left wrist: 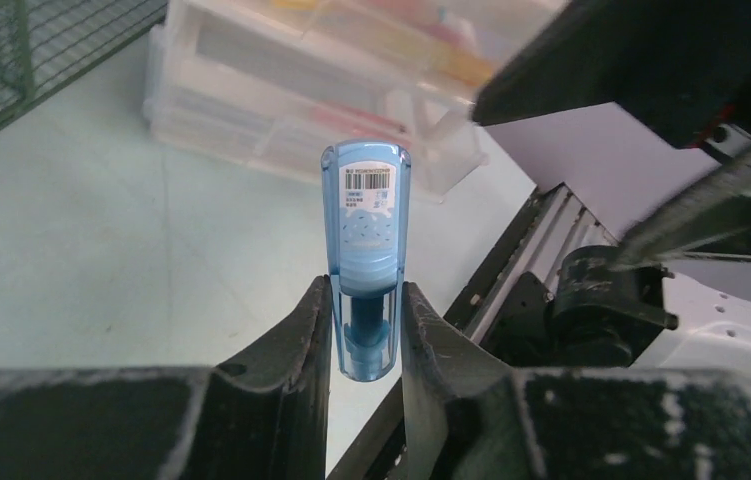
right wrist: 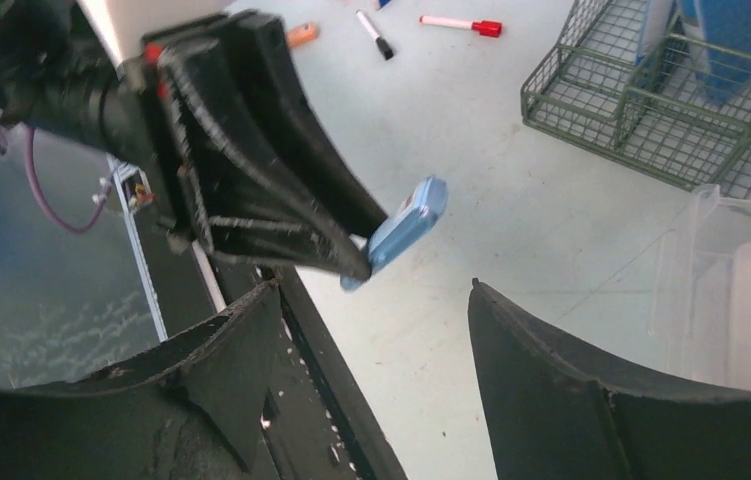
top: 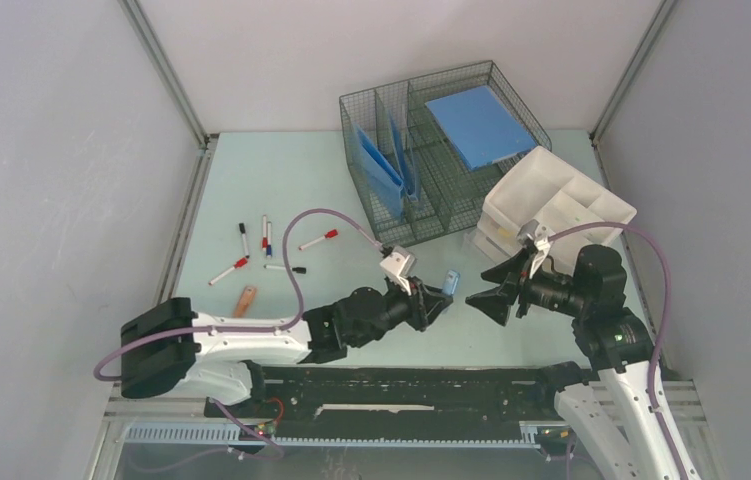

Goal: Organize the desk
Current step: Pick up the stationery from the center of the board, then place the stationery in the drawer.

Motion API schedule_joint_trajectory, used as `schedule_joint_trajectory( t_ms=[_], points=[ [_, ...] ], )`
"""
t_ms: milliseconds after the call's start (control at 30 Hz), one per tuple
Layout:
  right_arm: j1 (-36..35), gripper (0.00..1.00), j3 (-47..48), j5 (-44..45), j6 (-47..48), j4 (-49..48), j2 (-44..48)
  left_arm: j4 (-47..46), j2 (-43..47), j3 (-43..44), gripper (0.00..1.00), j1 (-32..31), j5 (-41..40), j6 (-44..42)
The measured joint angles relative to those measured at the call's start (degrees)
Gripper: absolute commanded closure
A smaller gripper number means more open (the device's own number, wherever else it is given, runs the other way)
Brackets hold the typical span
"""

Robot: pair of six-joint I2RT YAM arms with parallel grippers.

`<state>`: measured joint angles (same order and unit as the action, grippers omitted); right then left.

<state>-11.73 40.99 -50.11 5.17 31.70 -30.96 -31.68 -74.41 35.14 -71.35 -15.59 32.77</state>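
A lab test cell: grey walls (top: 51, 150) and metal framing (top: 166, 70) enclose the desk (top: 251, 185).

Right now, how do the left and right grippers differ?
The left gripper is shut on a small blue stick, gripping it by one end; the right gripper is open and holds nothing. The left gripper points rightward; the right gripper faces back at it. Both are black and hover above the desk, tips close together.

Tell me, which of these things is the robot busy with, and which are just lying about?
In hand: small blue item, clamped in the left gripper; open right gripper facing it; desk.
Lying about: loose markers, orange piece, wire basket with blue folders, white tray.
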Motion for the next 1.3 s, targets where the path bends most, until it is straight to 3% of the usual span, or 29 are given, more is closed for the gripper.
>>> schedule_joint_trajectory(
  t_ms=[333,800,900,1000,1100,1300],
  points=[
    [0.0,0.29,0.0,5.5,-11.6,-5.1,-0.2,-6.4,-7.2,5.6,1.0,-5.5,-6.8,-3.1],
    [-2.3,0.46,-1.2,8.0,-13.5,-7.2,-2.1,-10.8,-8.6,6.0,1.0,-8.0,-11.9,-4.8],
    [-3.1,0.54,-1.6,8.1,-13.6,-7.2,-2.7,-11.4,-8.6,6.0,0.99,-8.3,-12.1,-4.9],
    [-4.0,0.78,-1.7,8.0,-13.4,-7.2,-3.3,-12.0,-8.6,6.0,0.97,-8.7,-12.2,-5.1],
    [-4.7,0.99,-1.9,7.5,-13.6,-7.6,-3.6,-12.2,-8.7,6.0,0.9,-8.9,-12.3,-5.8],
    [-4.9,1.0,-1.9,7.8,-13.0,-7.6,-3.5,-12.5,-8.7,6.0,0.54,-8.9,-12.2,-6.8]
  ],
)
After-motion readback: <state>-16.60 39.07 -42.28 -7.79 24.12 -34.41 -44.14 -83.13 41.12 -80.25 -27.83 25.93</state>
